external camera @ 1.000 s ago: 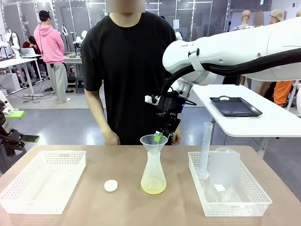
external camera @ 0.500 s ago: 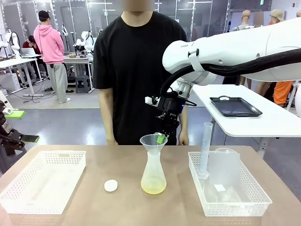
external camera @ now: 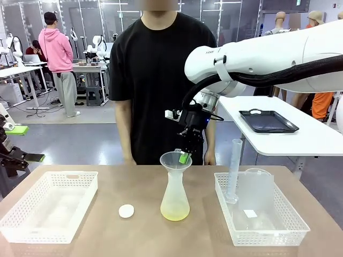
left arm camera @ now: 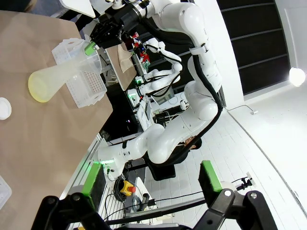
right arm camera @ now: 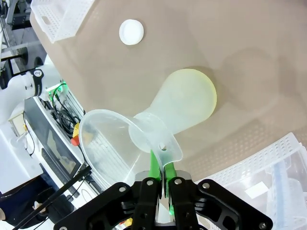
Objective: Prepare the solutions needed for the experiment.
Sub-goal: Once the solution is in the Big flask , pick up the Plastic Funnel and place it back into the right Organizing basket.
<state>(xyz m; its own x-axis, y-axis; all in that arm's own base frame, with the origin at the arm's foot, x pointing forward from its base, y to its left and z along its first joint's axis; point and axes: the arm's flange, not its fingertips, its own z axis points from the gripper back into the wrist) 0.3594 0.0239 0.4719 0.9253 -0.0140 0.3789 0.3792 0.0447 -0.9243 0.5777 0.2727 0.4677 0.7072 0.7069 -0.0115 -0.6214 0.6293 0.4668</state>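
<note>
Grips the funnel (external camera: 175, 162) by its tab, tight in the right pincer (external camera: 183, 157), atop the flask (external camera: 174, 193) on the bench (external camera: 134, 235). Holds the left pincer (left arm camera: 151, 176) wide, well apart from the flask. Shows shallow yellow solution (external camera: 174, 215) at the flask's bottom: pouring seemingly done, funnel removal probably left.

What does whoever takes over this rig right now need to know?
Right gripper: fingers shut on the rim tab of the funnel, which sits in the neck of the flask.
Left gripper: open, holding nothing, away from the flask.
Solution: a shallow yellowish layer in the flask, mid-table.
Graduated cylinder stands in the right basket; white disc lies left of the flask.
Done: liquid is in the flask.
Left: probably lift the funnel out and set it aside; can't tell if more solution is due.
</note>
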